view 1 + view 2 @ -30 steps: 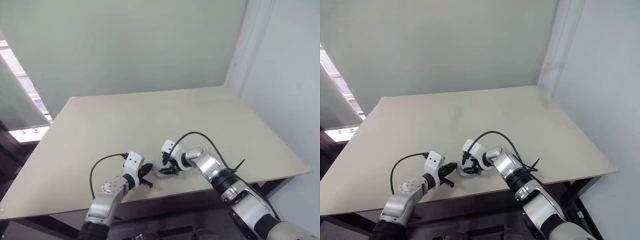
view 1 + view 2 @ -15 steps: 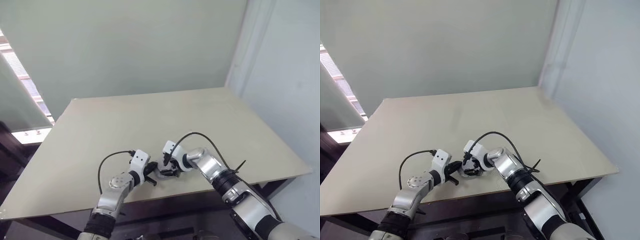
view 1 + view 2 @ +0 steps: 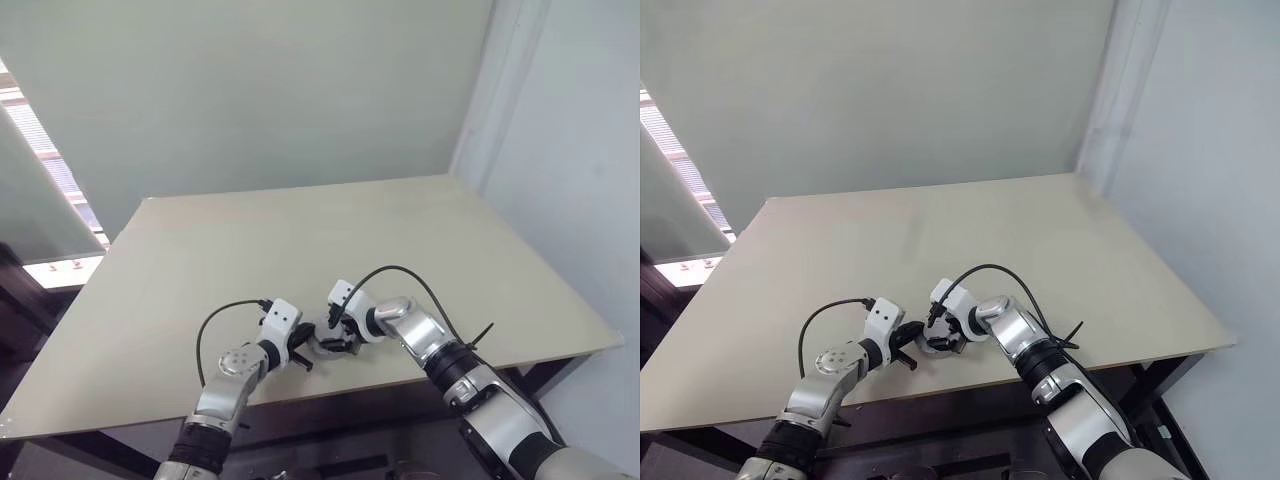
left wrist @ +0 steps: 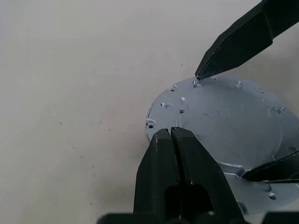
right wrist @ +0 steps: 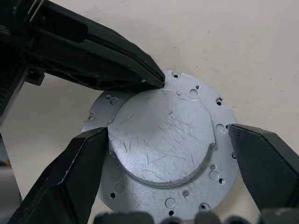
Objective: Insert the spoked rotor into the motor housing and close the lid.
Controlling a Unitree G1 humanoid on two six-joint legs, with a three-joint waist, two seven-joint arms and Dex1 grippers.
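Note:
A round grey metal disc [image 5: 161,149] lies flat on the table near its front edge. It has a raised, scratched middle and small holes round its rim. I cannot tell whether it is the lid or the back of the motor housing. The spoked rotor is hidden. My left gripper [image 4: 170,132] is shut, with its tip touching the disc's rim [image 4: 233,126]. My right gripper [image 5: 167,133] is open over the disc, with one finger [image 5: 84,168] on each side of it. In the head view both grippers [image 3: 298,352] [image 3: 335,340] meet at the disc [image 3: 322,346].
The beige table [image 3: 300,240] stretches wide behind and to both sides of the disc. Its front edge [image 3: 330,385] runs beneath my forearms. Black cables [image 3: 400,272] loop above both wrists. A pale wall stands behind the table.
The head view has shifted a little. My left elbow has drawn in, while both grippers stay at the disc.

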